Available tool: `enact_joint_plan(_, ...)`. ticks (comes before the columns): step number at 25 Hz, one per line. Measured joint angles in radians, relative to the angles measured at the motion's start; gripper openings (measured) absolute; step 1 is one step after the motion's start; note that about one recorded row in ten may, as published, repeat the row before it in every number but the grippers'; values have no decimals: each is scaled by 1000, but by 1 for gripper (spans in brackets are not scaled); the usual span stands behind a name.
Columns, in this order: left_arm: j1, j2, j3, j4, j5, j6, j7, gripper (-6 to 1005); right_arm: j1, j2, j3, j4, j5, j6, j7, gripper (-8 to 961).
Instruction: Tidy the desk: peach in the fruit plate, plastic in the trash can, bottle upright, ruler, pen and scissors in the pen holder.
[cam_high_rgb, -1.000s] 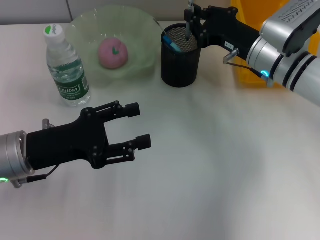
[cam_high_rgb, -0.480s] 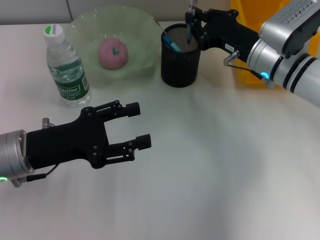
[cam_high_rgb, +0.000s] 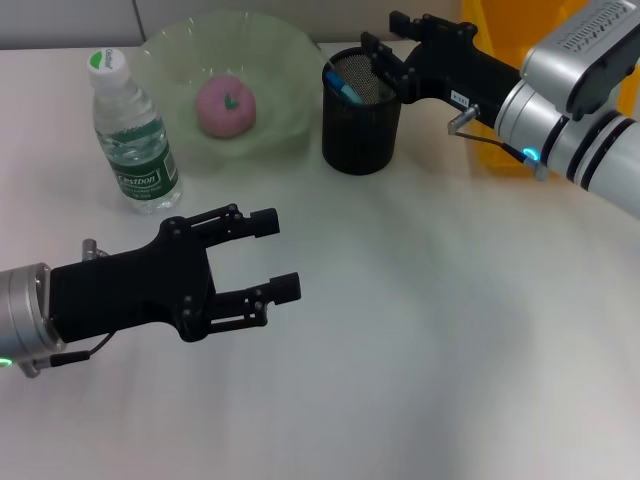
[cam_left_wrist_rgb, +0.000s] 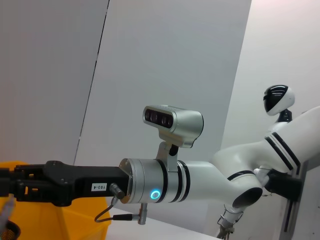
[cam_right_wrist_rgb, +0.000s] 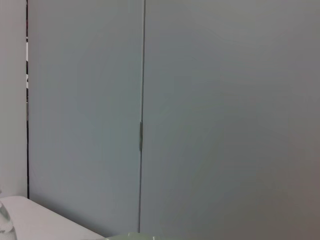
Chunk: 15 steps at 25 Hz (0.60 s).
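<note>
Black mesh pen holder (cam_high_rgb: 361, 110) right under right gripper (cam_high_rgb: 385, 45), fingers apart, empty | pen inside looks light, slick, grab mid-barrel | left gripper (cam_high_rgb: 272, 255) fingers apart over bench (cam_high_rgb: 430, 330)

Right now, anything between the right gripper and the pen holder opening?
Nothing visible. The right gripper, open and empty, sits just over the pen holder rim with clear air between them; a blue item leans inside at the far rim. The left gripper hangs open over bare desk.
</note>
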Motion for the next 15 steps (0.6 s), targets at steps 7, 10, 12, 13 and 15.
enact_joint_plan(7,3,0,2,9,1,4,0,776,-13,0,10,2,4,-23,2,584)
enact_joint_plan(10,2,0,2,10,2,8,0,776,-22,0,14,2,6,-49,10,649)
enact_joint_plan(12,0,1,2,12,2,11,0,776,-34,0,18,0,6,-78,12,693)
enact_joint_plan(13,0,1,2,13,3,12,0,776,-41,0,21,-1,6,-96,12,714)
enact_joint_plan(15,-2,1,2,13,3,12,0,776,-56,0,28,-2,6,-128,19,758)
